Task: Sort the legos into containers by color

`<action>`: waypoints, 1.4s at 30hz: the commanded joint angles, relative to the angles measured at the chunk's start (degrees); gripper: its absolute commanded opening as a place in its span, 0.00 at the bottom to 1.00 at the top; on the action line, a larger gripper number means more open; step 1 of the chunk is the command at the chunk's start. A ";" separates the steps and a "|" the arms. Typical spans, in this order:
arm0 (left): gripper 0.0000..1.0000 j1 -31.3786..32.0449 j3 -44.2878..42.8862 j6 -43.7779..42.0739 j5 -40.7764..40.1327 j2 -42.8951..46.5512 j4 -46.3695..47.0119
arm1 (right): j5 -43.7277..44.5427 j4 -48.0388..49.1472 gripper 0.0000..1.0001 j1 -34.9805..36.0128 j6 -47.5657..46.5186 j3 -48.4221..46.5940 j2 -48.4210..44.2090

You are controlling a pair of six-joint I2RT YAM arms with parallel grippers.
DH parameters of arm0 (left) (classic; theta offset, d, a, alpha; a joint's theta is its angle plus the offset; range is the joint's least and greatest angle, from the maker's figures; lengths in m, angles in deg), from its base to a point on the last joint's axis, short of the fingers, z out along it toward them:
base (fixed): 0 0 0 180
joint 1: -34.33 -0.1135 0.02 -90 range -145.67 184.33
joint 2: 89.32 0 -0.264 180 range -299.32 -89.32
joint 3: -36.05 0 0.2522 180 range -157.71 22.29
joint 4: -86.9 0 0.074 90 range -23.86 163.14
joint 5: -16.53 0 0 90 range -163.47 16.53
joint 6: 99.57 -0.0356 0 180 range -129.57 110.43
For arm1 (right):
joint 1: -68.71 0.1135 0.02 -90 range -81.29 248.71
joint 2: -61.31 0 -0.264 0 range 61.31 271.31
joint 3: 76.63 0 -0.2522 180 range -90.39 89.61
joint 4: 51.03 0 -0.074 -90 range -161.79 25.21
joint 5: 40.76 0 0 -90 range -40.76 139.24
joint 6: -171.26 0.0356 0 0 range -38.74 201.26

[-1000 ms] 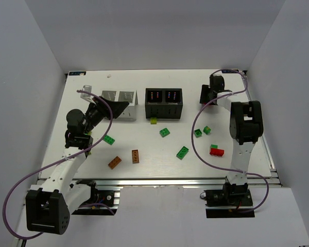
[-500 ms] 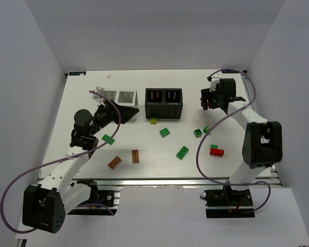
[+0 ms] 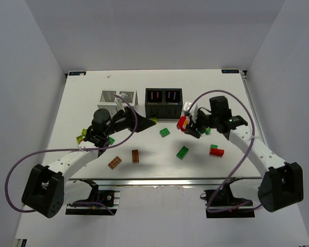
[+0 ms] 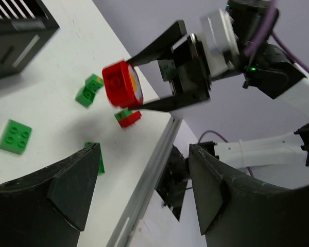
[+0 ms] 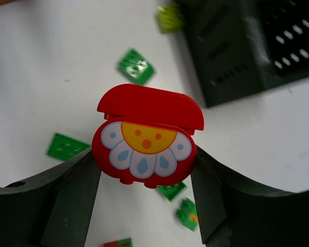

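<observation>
My right gripper (image 3: 187,125) is shut on a red brick (image 3: 183,122) with a white and yellow flower face (image 5: 146,141), held above the table in front of the black container (image 3: 164,103). The brick also shows in the left wrist view (image 4: 122,85), between the right gripper's fingers (image 4: 159,43). My left gripper (image 3: 144,122) is open and empty, to the right of the white container (image 3: 118,98), pointing at the right gripper. Green bricks (image 3: 165,133) (image 3: 183,152), a red-and-green brick (image 3: 216,151), two brown-orange bricks (image 3: 114,162) (image 3: 135,156) and a yellow-green brick (image 3: 153,120) lie on the table.
Another yellow-green brick (image 3: 81,136) lies at the left, a green one (image 3: 109,140) under the left arm, and a small green one (image 3: 207,130) behind the right gripper. The table's front metal rail (image 4: 149,175) shows in the left wrist view.
The right arm swung from the far right corner to the table's middle, now showing the red brick in its jaws. The left gripper moved right, from the white container toward the black one.
</observation>
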 commanded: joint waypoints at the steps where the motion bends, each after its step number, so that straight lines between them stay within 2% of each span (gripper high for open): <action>1: 0.79 3.05 -2.19 -0.94 1.23 -1.85 -0.37 | 0.84 -2.61 0.00 7.58 -7.56 3.43 -5.52; 3: 0.81 4.73 -3.07 -2.17 1.58 -3.26 -2.22 | 3.83 -0.94 0.00 12.23 -6.95 5.45 -8.16; 7: 0.82 6.14 -3.42 -4.01 0.97 -2.92 -3.98 | 5.24 -3.13 0.00 16.03 -4.05 3.45 -8.88; 11: 0.82 7.28 -3.60 -5.07 0.44 -3.26 -5.21 | 4.46 -5.16 0.00 16.91 -4.13 2.39 -10.90; 20: 0.85 11.05 -5.70 -7.96 1.14 -6.95 -9.77 | 3.22 2.13 0.00 17.18 -6.15 10.46 -16.88; 27: 0.86 12.55 -6.76 -8.32 2.11 -9.76 -10.13 | 0.59 3.45 0.00 17.35 -5.54 12.14 -20.30; 42: 0.86 15.63 -8.08 -8.94 4.22 -11.79 -10.92 | 2.61 5.30 0.00 20.61 -5.54 13.28 -18.28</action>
